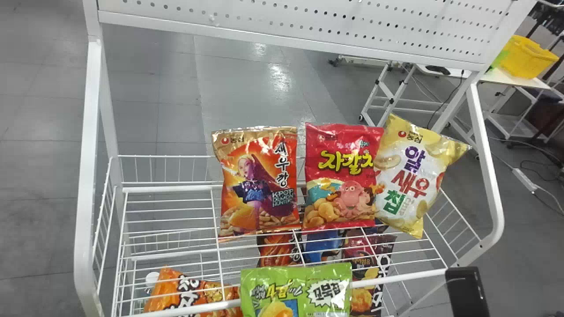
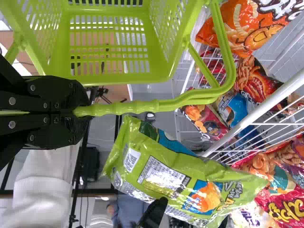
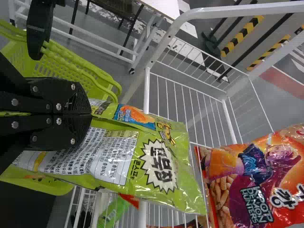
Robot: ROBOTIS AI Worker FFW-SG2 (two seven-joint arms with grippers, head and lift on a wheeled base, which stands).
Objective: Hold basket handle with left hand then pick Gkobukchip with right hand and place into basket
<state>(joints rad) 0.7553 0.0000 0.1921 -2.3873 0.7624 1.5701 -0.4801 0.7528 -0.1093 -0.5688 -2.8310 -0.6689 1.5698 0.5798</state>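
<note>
Above smooth floor [image 1: 42, 185], the left end effector [image 2: 78, 112] grips the knobbly handle [image 2: 137, 107], the right end effector [image 3: 89, 114] crinkly Gkobukchip [image 1: 296, 288].

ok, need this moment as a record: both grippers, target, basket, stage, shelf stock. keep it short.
left gripper: shut on the ridged lime-green plastic handle
right gripper: shut on the shiny green snack bag
target: that green bag, in front of the white wire rack
basket: lime-green, slatted plastic, held by its handle
stage: bag picked, not yet in basket
upper shelf: orange-and-gold bag, red bag, pale yellow bag, in that order from robot's left
</note>
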